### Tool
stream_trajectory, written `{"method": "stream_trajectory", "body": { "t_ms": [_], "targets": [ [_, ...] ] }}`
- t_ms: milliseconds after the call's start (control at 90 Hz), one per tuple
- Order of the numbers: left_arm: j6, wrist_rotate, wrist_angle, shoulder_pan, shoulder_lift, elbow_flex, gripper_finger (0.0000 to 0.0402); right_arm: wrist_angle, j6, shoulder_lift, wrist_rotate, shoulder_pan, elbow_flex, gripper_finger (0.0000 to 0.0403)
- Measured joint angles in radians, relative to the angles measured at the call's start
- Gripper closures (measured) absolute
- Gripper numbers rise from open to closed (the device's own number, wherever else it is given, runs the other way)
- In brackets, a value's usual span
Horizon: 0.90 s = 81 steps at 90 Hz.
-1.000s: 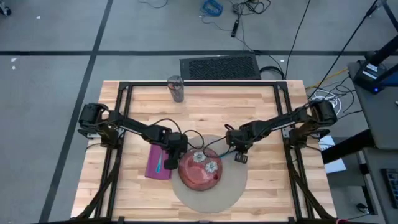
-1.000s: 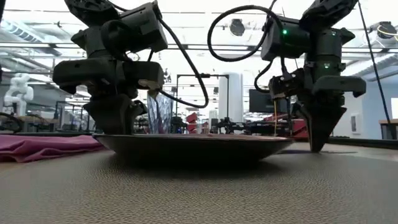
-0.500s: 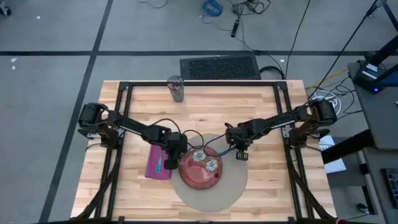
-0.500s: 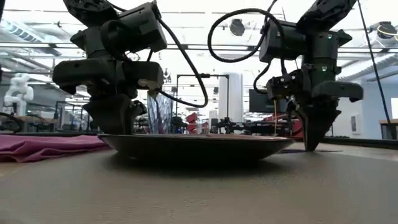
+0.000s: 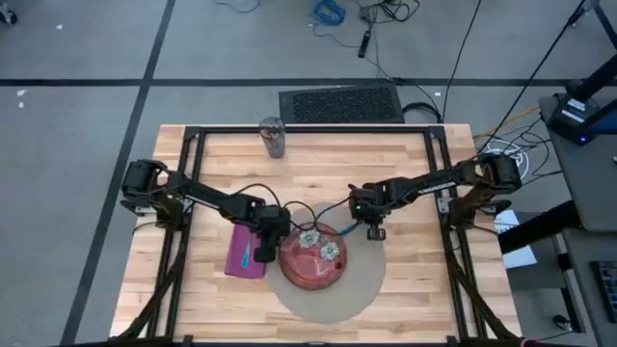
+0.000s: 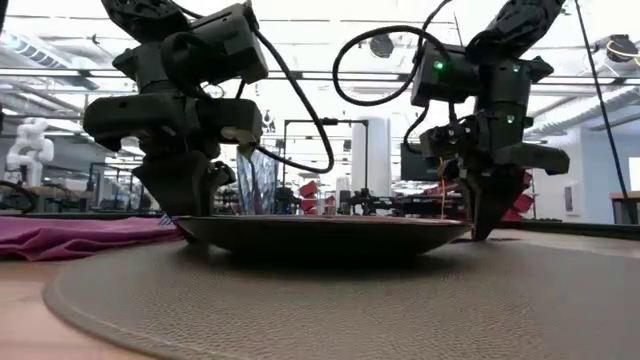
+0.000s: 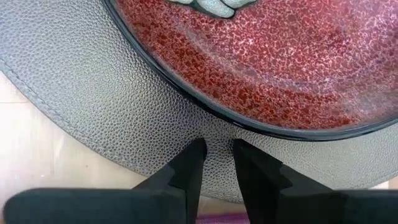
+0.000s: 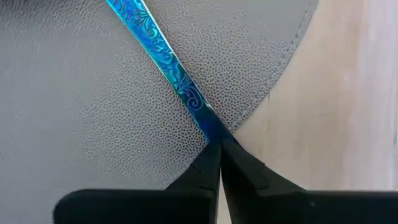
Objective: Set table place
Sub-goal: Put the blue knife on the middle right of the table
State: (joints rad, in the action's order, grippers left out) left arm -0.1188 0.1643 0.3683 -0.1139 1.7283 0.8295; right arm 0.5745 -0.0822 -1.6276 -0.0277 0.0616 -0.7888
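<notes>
Pale-wood table (image 5: 405, 173) with black rail frame carries a round grey mat (image 5: 362, 289) toward 6 o'clock, a red speckled plate (image 5: 310, 267) on the mat's 10 o'clock part, a purple napkin (image 5: 239, 258) just beside the plate at 9 o'clock, and a tumbler (image 5: 273, 137) at 12 o'clock. Left gripper (image 7: 216, 163), jaws a narrow slit apart and holding nothing, sits over the mat at the plate's 9 o'clock rim. Right gripper (image 8: 217, 149), at the mat's 1 o'clock edge, is clamped on the tip of a blue patterned utensil handle (image 8: 163, 59).
</notes>
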Motion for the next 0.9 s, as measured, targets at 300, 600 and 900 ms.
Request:
{"method": "stream_trajectory", "body": {
  "t_ms": [300,600,900],
  "targets": [
    [-0.004,0.000,0.000,0.000,0.000,0.000,0.0321,0.011,-0.007,0.128,-0.006,-0.008,0.007,0.0395],
    [-0.003,0.000,-0.001,0.000,0.000,0.000,0.0321,-0.084,-0.018,0.143,0.019,-0.064,0.006,0.0320],
    [-0.004,0.000,-0.002,0.000,0.000,0.000,0.0321,-0.148,-0.090,0.079,0.035,-0.045,0.004,0.0298]
  ]
}}
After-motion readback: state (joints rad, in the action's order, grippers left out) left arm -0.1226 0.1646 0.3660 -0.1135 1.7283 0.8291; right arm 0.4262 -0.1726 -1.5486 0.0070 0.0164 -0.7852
